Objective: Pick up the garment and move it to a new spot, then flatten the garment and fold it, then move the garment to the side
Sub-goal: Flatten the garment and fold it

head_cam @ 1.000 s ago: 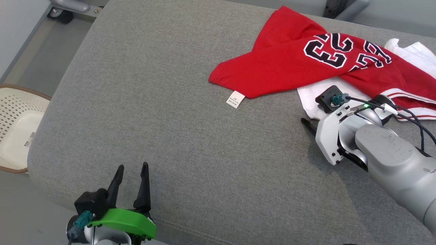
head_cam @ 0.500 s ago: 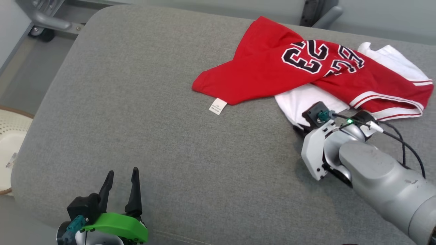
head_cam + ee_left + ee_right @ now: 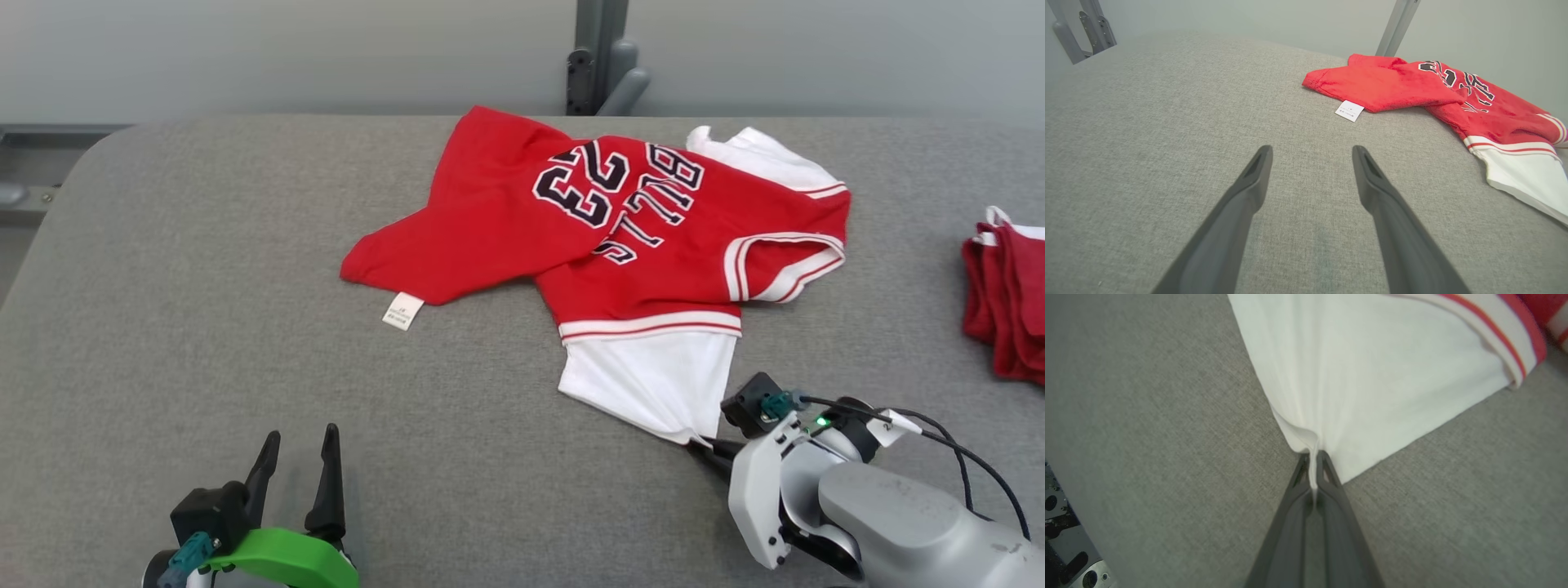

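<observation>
The right gripper (image 3: pixel 1313 459) is clenched on a white hem corner of the red basketball jersey (image 3: pixel 506 220) (numbered 23), which lies crumpled on the grey upholstered surface (image 3: pixel 204 327). The left gripper (image 3: pixel 1310 153) hovers spread and empty, well apart.

Red garment (image 3: pixel 506 220) with black white-edged numerals, red-striped white trim and a white panel, on grey cushion (image 3: pixel 204 327)

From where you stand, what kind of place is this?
Likely a test room for folding clothes: a broad grey padded bench, a red and white jersey on it, red garments piled at its side.
</observation>
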Motion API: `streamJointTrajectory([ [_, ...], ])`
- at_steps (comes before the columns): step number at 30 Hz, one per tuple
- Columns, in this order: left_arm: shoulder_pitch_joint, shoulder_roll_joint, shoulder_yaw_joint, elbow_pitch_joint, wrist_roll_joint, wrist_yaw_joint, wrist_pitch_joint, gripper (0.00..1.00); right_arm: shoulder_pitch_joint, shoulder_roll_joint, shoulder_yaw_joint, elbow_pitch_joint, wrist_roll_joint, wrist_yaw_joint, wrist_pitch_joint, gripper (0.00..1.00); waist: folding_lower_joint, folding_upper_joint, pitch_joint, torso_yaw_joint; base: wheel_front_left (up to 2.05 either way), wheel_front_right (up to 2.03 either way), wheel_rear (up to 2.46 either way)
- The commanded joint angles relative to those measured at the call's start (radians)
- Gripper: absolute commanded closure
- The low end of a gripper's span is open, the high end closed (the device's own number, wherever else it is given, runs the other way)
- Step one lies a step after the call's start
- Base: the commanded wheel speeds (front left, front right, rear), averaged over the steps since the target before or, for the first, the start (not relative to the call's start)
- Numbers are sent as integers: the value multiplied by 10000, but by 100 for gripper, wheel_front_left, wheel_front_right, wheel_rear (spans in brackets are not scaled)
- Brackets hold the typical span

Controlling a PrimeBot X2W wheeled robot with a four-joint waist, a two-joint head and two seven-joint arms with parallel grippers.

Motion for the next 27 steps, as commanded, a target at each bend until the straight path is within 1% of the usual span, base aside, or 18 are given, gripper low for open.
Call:
streamJointTrajectory([
  [1,164,29,-18,72,-33,-73,-28,0,500,-275,144,47,-7,-19,31,100,0,0,-642,-933,0,0,0],
  [4,272,29,-60,141,-74,-60,-28,0,794,-449,140,-91,32,-21,-33,100,0,0,-770,-1294,0,0,0],
  [5,272,29,-60,141,-74,-60,-28,0,794,-449,140,-91,32,-21,-33,100,0,0,-770,-1294,0,0,0],
  [10,308,28,-113,263,-91,-68,-28,0,1077,-756,130,-17,165,-23,-154,100,0,0,-797,-1722,0,0,0],
  [17,263,32,-170,428,-67,-64,-28,0,1389,-1250,16,416,409,-23,-671,100,0,0,-885,-1949,0,0,0],
  [20,330,32,-152,474,-34,-65,-28,0,1558,-1289,-122,719,580,-23,-957,100,0,0,-967,-2016,0,0,0],
  [24,389,30,-122,526,1,-67,-28,0,1708,-1136,-311,1052,713,-23,-1351,100,0,0,-1041,-2081,0,0,0],
  [25,379,30,-119,537,3,-67,-28,0,1730,-1108,-435,1165,769,-23,-1502,94,0,0,-1050,-2091,0,0,0],
  [26,373,31,-122,545,16,-67,-28,0,1713,-1075,-617,1270,802,-23,-1718,51,0,0,-1057,-2094,0,0,0],
  [27,366,30,-139,554,23,-67,-28,0,1715,-1008,-775,1349,848,-23,-1885,0,0,0,-1061,-2090,0,0,0],
])
